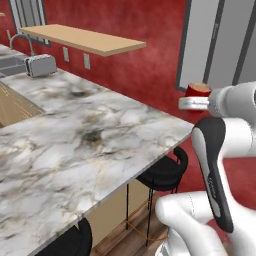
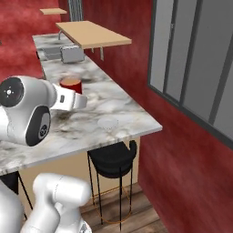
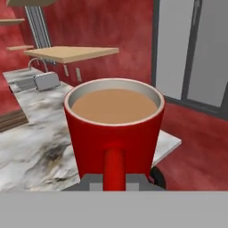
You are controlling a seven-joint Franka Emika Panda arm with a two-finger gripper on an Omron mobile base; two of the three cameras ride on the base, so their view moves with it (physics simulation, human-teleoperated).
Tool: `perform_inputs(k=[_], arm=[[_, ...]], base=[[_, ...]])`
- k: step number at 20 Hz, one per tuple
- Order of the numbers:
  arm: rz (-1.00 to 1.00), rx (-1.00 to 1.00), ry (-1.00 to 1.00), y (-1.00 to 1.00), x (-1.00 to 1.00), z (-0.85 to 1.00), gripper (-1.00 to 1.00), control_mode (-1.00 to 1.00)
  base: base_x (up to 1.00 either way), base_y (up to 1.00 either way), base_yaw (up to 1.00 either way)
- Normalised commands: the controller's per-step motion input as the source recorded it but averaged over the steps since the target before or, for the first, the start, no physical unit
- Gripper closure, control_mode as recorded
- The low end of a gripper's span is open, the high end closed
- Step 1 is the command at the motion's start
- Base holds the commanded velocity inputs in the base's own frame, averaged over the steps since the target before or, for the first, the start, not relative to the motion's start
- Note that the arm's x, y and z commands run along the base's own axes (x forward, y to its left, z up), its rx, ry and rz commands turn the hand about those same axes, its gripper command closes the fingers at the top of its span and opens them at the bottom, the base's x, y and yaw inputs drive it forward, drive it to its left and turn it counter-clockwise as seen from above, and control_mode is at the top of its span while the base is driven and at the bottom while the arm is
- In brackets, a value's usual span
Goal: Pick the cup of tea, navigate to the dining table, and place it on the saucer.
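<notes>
Spill risk first: cup of tea (image 3: pixel 114 129) is carried clear of the counter (image 1: pixel 75 145), liquid high under the rim, so any jerk or tilt of the hand (image 3: pixel 114 180) could slop it. Hand is pinched shut on the cup's handle, fingers flanking it in the hand view; a grip that narrow could let the cup swing or slip. Saucer (image 2: pixel 108 123) sits near the counter's far right corner, close to the end edge, and is pale against the marble, so a drop off centre could catch its rim or nudge it toward the edge. Black stool (image 2: pixel 113 159) is tucked under that corner, below the carry path. Farther along the counter, silver toaster (image 2: pixel 72 53) and sink tap (image 1: pixel 20 40), well apart from the saucer. Wooden shelf (image 1: pixel 85 40) on the red wall overhangs the far part; not in the way, by my judgement.
</notes>
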Motion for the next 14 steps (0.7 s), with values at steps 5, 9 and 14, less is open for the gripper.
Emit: perform_inputs(k=[5,9,14], arm=[[0.1,-0.01,0.0,0.06,1.0,-0.75,1.0,-1.0],[0.33,0.01,-0.03,-0.08,0.99,-0.79,1.0,-1.0],[0.5,0.07,-0.16,-0.34,0.47,-0.15,1.0,-1.0]], base=[[0.0,0.0,0.0],[0.0,0.0,0.0],[0.0,0.0,0.0]])
